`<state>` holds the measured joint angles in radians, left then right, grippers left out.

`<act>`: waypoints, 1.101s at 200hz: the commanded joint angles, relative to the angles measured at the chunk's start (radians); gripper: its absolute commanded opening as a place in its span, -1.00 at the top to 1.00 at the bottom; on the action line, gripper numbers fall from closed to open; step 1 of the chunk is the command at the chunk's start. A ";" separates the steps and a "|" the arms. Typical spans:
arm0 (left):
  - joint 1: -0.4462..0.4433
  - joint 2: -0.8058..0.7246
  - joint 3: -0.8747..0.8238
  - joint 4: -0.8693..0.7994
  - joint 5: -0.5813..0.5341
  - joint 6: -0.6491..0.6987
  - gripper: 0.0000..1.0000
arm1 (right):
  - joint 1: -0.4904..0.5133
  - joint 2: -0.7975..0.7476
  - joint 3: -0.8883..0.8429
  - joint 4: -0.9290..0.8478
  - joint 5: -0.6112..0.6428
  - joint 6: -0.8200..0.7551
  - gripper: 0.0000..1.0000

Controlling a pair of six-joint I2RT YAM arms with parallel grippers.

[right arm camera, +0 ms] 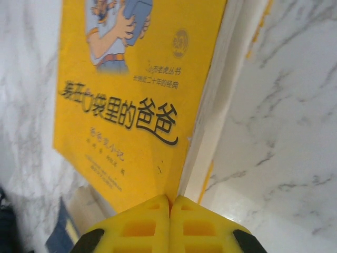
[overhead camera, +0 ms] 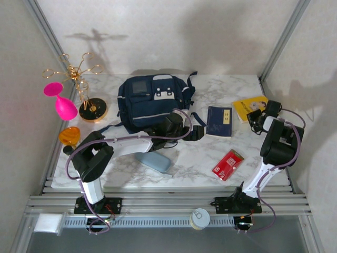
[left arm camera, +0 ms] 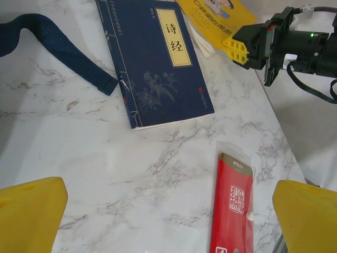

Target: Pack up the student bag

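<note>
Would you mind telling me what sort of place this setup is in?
Probably a robot test booth, not a real classroom: a marble-look table boxed in by plain white panels, metal rails carrying two arms, and props like a backpack and books.

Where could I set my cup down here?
Two bare patches: at the back, between the student bag and the yellow book, behind the navy booklet; and at the front, between the light-blue case and the red packet. The left edge is crowded with the gold stand and pink glass.

Left arm [overhead camera: 131,143] crowds the student bag [overhead camera: 150,100] front; marble [overhead camera: 200,150] beside red packet [overhead camera: 228,164] open.
</note>
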<state>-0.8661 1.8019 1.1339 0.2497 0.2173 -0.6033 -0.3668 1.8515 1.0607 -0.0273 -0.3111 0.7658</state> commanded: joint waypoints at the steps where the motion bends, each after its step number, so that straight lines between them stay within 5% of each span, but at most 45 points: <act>1: 0.012 0.004 0.030 -0.012 0.002 -0.004 -0.99 | -0.011 -0.065 0.003 0.064 -0.127 -0.010 1.00; 64: 0.026 -0.002 0.025 -0.008 0.007 -0.019 -0.99 | -0.030 -0.171 0.016 0.099 -0.293 0.092 1.00; 220: 0.116 -0.135 -0.117 0.052 -0.014 -0.083 -0.99 | 0.016 -0.417 0.182 -0.122 -0.428 0.076 1.00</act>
<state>-0.7811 1.7248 1.0584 0.2584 0.2195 -0.6579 -0.3885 1.4689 1.1942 -0.1040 -0.6621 0.8520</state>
